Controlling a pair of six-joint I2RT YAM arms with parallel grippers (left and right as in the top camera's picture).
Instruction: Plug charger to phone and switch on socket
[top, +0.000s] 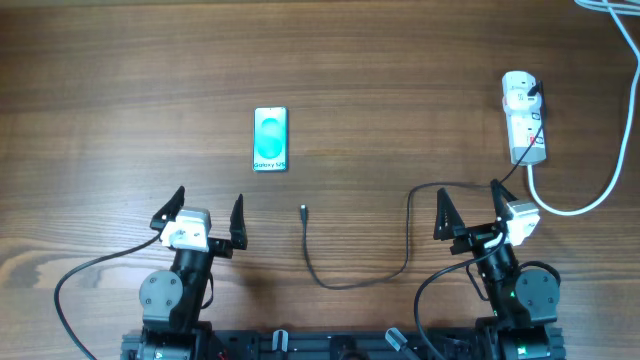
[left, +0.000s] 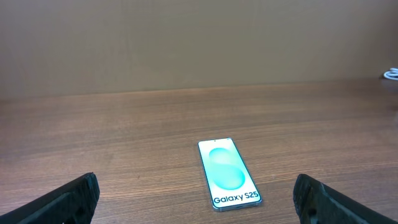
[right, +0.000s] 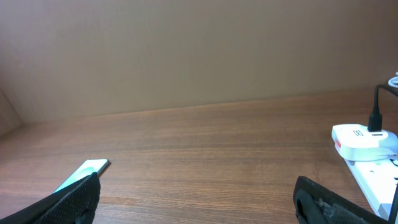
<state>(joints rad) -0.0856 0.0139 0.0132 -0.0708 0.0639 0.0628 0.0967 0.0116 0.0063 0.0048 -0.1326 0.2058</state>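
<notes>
— Left gripper (top: 209, 196), nearest the table's front edge: what state does the inspector record?

— Released. Its jaws stand wide apart with nothing between them. In the left wrist view the two dark fingers (left: 71, 202) sit at the bottom corners, clear of the wood.

— And the right gripper (top: 467, 190)?

— Likewise spread and holding nothing. The charger (top: 406, 235) runs across the table below its fingertips. The cable touches neither finger.

— Where does the charger lie?

— On the table (top: 400, 80), between the two arms. Its connector tip (top: 303, 210) rests loose on the wood, just right of the left gripper and on the near side of the phone, apart from it. From the tip the cable runs toward the front edge, loops right, climbs, then passes the right gripper toward the socket.

— The phone?

— The phone (top: 271, 139) lies flat, screen up, beyond the left gripper. The screen is teal with a round pattern. The left wrist view reads "Galaxy S25" along its near edge. Nothing is plugged into it.

— The socket?

— The socket (top: 524, 118) lies farthest off, at the right rear of the table, well apart from the phone. A black plug (top: 537, 95) sits in its far end. The right wrist view shows a red mark (right: 337, 144) on the side of the white block carrying that plug; the lettering on top is too small to read. A thick white cord (top: 590, 205) loops from the strip's near end out toward the right edge.
</notes>
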